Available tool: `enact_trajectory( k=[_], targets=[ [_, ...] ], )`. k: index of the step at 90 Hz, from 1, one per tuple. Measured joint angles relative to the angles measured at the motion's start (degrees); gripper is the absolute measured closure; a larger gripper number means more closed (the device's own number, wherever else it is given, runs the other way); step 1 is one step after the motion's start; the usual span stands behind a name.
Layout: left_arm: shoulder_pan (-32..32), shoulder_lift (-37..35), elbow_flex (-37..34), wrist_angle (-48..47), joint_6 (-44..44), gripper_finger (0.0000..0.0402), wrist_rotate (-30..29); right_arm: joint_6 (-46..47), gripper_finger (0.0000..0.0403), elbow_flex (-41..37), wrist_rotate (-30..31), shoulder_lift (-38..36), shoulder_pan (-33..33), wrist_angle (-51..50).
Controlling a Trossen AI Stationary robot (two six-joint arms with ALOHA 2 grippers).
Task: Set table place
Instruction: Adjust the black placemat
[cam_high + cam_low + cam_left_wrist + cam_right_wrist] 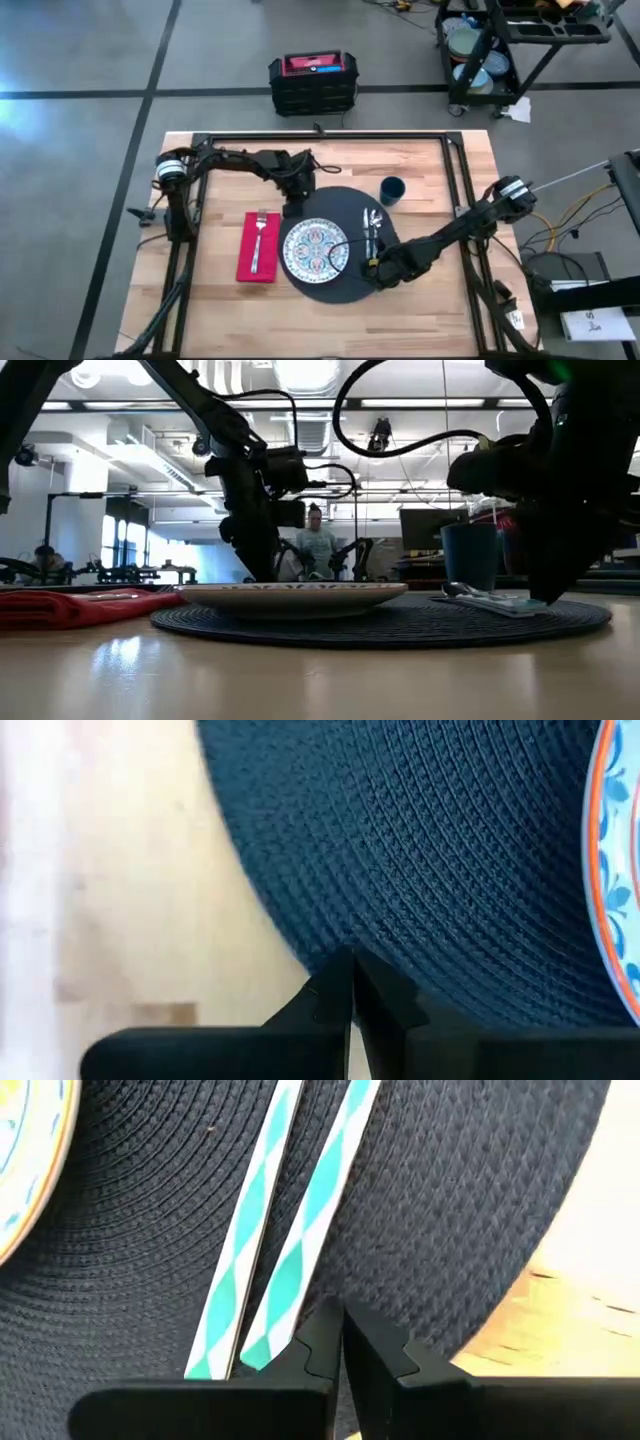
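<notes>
The right gripper (374, 268) is sitting with fingers pressed together at the near right edge of the mat (345, 285), bare table (430, 310) lying open to its right. The knife and spoon handles (270, 1260) are lying just ahead, their far ends cut off. The left gripper (291, 208), also closed and empty, is resting at the mat's far left rim, the plate (315, 250) just beyond.

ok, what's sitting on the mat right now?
On the mat: the plate left of centre, and a knife and spoon side by side to its right. Right claw shut at their handle ends, left claw shut at the mat's far-left edge. Mat under the plate is hidden.
</notes>
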Motion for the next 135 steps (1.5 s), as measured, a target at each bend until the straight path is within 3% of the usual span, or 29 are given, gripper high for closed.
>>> enact_trajectory(
  k=[38, 69, 78, 88, 100, 123, 135],
  targets=[
    [0.61, -14.9, 0.13, -2.38, -3.79, 0.0402, -1.07, -4.93, 0.0403, 5.61, 9.5, -8.78, -0.13, -12.91],
    [0.61, -34.82, -0.44, -5.44, -11.35, 0.0402, 0.84, -19.28, 0.0403, 9.97, 32.08, -21.08, -0.13, -13.86],
    [0.57, -40.19, -1.11, -6.71, -14.29, 0.0402, 3.07, -23.01, 0.0403, 10.34, 34.95, -24.96, -0.59, -13.85],
    [0.5, -45.27, -2.39, -7.22, -17.62, 0.0402, 8.7, -24.31, 0.0403, 9.34, 32.17, -27.54, -2.93, -14.1],
    [-1.44, -50.05, -7.05, -7.81, -22.9, 0.0402, 16.18, -27.05, 0.0403, 7.69, 23.22, -25.93, -7.95, -11.79],
    [-6.93, -58.31, -21.17, -6.35, -32.69, 0.0402, 17.3, -31.32, 0.0403, 2.58, 6.91, -13.94, -15.2, -1.99],
    [-8.03, -62.01, -27.01, -0.39, -37.44, 0.0402, 19.72, -30.05, 0.0392, -3.02, -0.78, -8.96, -15.4, 14.83]
  ],
)
